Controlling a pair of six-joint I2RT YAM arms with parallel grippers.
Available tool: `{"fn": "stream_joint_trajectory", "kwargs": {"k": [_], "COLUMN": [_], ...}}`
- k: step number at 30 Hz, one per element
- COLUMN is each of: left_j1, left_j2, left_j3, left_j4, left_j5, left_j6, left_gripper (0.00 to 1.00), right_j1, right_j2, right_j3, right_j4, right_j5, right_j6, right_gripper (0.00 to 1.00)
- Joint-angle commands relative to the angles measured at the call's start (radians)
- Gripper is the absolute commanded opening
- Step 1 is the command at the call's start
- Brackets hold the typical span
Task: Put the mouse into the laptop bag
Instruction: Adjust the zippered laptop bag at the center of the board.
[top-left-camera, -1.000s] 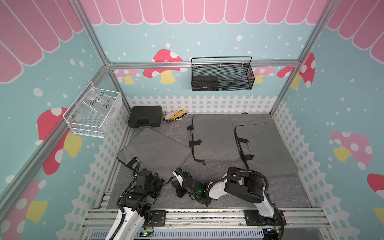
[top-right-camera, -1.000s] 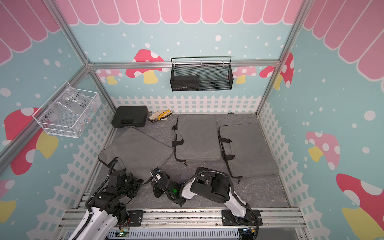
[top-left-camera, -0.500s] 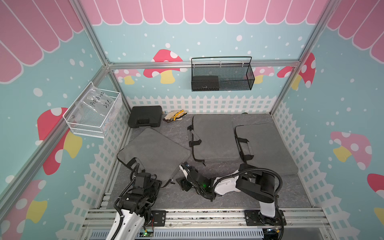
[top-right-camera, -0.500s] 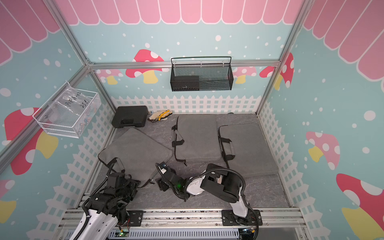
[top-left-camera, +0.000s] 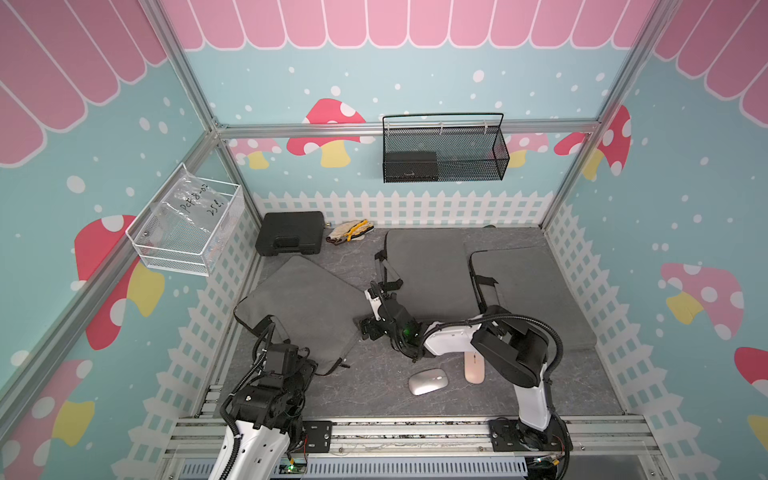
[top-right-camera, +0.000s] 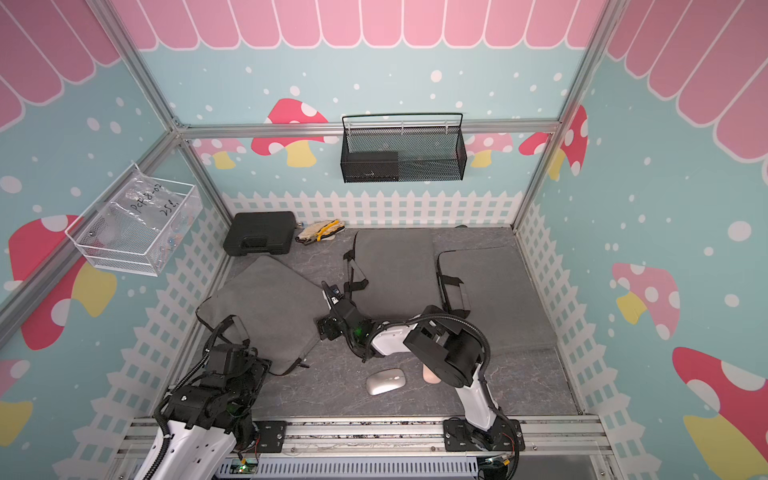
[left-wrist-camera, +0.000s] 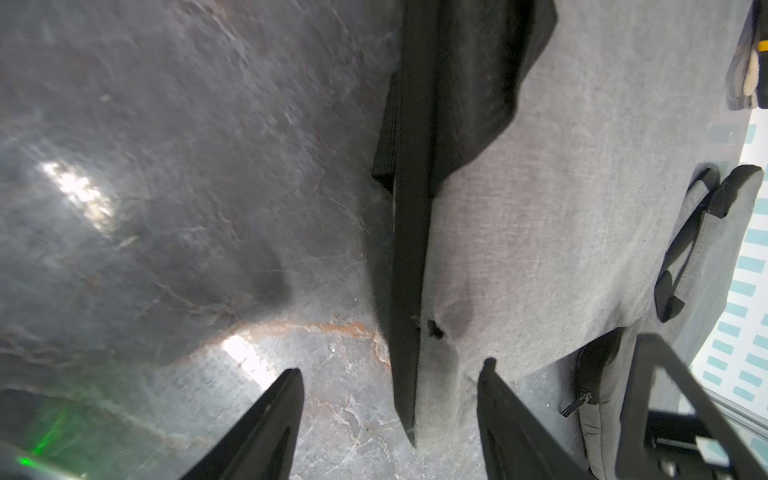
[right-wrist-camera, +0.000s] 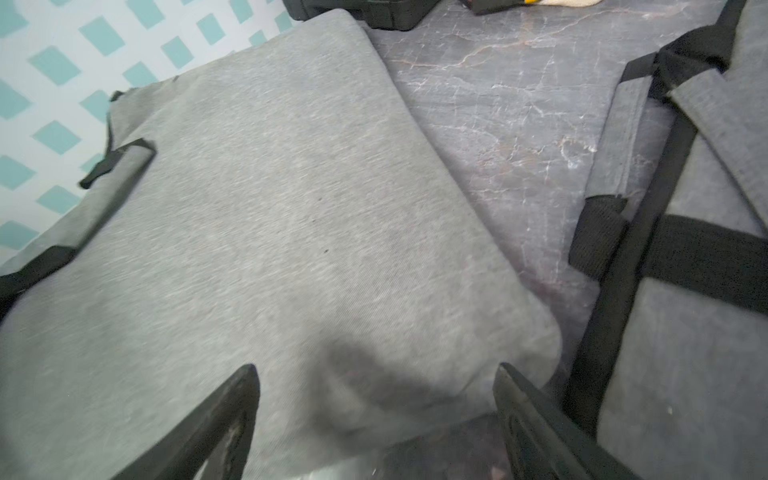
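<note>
Checking tools first. Left gripper (left-wrist-camera: 390, 368): jaws parted, nothing held; the black zip edge of the angled bag (left-wrist-camera: 540, 208) runs between the fingers in the left wrist view. Right gripper (right-wrist-camera: 376, 368): jaws wide apart, empty, hanging over a rounded corner of the same bag (right-wrist-camera: 270, 228), with the strapped centre bag (right-wrist-camera: 706, 374) beside it.

Silver mouse (top-left-camera: 428, 381) (top-right-camera: 385, 381): flat oval, smooth metallic shell, thin dark wheel slot on top. Lies on the bare marbled table (top-left-camera: 374, 399), lower centre of frame in both top views, outside every bag and clear of both grippers.

Pink mouse (top-left-camera: 474, 368) (top-right-camera: 430, 374): pale, slim, set lengthwise just beside the silver one with a small gap; its upper end is hidden under the right arm.

Angled bag (top-left-camera: 303, 303): grey fabric, centre left of frame, lying flat. Centre bag (top-left-camera: 428, 270) and outer bag (top-left-camera: 528, 291): side by side, centre right.

Back edge, upper centre-left: black case (top-left-camera: 290, 238), gloves (top-left-camera: 349, 231) next to it.
</note>
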Motion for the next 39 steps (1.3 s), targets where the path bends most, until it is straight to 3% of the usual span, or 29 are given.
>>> {"fn": "stream_joint_trajectory", "kwargs": {"k": [1, 11, 14, 19, 22, 30, 39], "left_j1": [0.009, 0.014, 0.016, 0.020, 0.026, 0.039, 0.064], "left_j2": [-0.002, 0.017, 0.037, 0.085, 0.111, 0.229, 0.313], "left_j3": [0.029, 0.044, 0.031, 0.002, -0.003, 0.023, 0.063], "left_j4": [-0.026, 0.001, 0.036, 0.102, 0.146, 0.207, 0.215], "left_j5": [-0.033, -0.053, -0.044, -0.040, -0.057, -0.094, -0.137], "left_j6": [0.028, 0.065, 0.066, 0.078, 0.107, 0.171, 0.231], "left_gripper": [0.70, 0.71, 0.71, 0.71, 0.72, 0.73, 0.73], "right_j1": [-0.036, -0.088, -0.085, -0.062, -0.035, 0.095, 0.272], "right_j2": [0.066, 0.181, 0.198, 0.153, 0.085, -0.120, -0.179], "right_j3": [0.086, 0.243, 0.234, 0.146, 0.058, -0.194, -0.339], "right_j4": [-0.103, -0.228, -0.228, -0.186, -0.146, -0.073, 0.058], "right_j5": [-0.011, -0.016, -0.080, -0.127, -0.114, -0.027, -0.024], "right_j6": [-0.044, -0.085, -0.070, -0.044, -0.026, 0.062, 0.187], "right_gripper": [0.90, 0.90, 0.76, 0.34, 0.23, 0.15, 0.15]}}
